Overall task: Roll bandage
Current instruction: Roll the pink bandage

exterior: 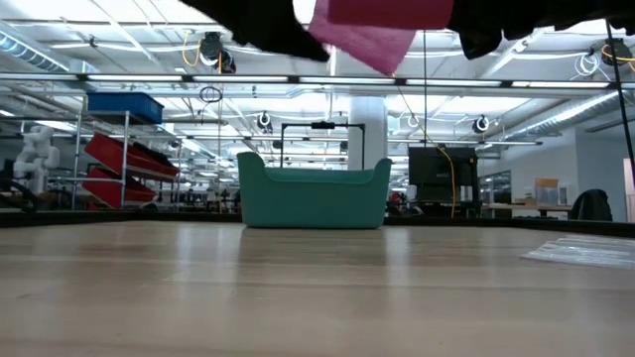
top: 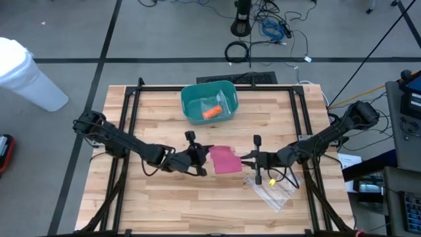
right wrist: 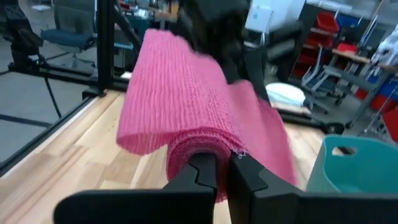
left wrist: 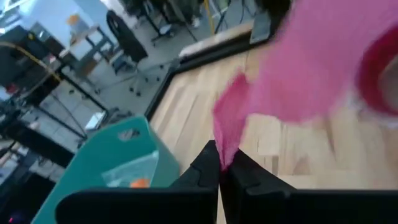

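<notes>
A pink bandage [top: 223, 159] hangs in the air over the middle of the table, stretched between my two grippers. It is partly wound into a roll [right wrist: 199, 146], and a loose sheet [right wrist: 180, 93] spreads away from that roll. My left gripper [top: 202, 160] is at the sheet's left end and is shut on it. My right gripper [top: 248, 158] is at the right end and is shut on the roll. In the low view the bandage [exterior: 369, 30] shows high above the tabletop. My left gripper pinches a narrow, bunched tip of the bandage's loose end [left wrist: 225, 146] between its two fingers. It comes about level from the table's left. The cloth widens away from the fingers and stays clear of the table. My right gripper pinches the rolled part of the bandage at the roll's near end [right wrist: 208, 149] between its two fingers. It comes level from the table's right. The roll is lifted clear, and the loose sheet runs from it toward the other gripper.
A teal bin [top: 209, 102] stands at the far middle of the table with an orange item [top: 211, 112] inside. A clear plastic bag [top: 275, 191] lies on the wood near my right gripper. Black frame rails [top: 131, 118] run along the table's sides.
</notes>
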`<state>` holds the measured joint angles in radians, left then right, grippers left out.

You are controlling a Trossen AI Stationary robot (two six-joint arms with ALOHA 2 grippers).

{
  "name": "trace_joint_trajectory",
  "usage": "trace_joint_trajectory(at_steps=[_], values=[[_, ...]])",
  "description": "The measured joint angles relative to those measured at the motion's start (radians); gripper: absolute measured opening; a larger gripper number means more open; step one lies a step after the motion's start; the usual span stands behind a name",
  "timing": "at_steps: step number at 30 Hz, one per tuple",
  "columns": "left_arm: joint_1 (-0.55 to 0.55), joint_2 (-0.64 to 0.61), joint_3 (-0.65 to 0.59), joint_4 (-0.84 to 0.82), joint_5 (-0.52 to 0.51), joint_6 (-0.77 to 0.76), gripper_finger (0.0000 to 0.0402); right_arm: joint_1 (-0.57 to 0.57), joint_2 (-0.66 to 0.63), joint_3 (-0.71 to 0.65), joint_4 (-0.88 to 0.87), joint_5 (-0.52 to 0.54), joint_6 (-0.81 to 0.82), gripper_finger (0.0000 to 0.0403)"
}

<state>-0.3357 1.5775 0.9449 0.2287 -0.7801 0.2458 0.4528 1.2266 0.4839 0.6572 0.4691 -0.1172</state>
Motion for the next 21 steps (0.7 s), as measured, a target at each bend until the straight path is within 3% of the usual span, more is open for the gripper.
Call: trace_joint_trajectory(at_steps=[5,9,14,17,21], values=[[-0.024,-0.003,0.032,0.023,-0.060,0.081,0.0001,-0.001,0.000,0.000,-0.057,0.003,0.034,0.0002],[-0.042,-0.004,0.043,0.149,-0.131,0.222,0.0001,-0.002,0.002,0.000,-0.107,0.003,0.074,0.0002],[-0.062,-0.005,0.081,0.297,-0.135,0.388,0.0001,-0.008,0.033,0.000,-0.132,-0.004,0.120,0.0002],[-0.076,-0.005,0.116,0.309,-0.105,0.422,0.0000,-0.028,0.059,0.000,-0.130,-0.005,0.187,0.0002],[-0.110,-0.006,0.137,0.311,0.023,0.359,0.0000,-0.059,0.092,0.000,-0.127,0.004,0.256,0.0002]])
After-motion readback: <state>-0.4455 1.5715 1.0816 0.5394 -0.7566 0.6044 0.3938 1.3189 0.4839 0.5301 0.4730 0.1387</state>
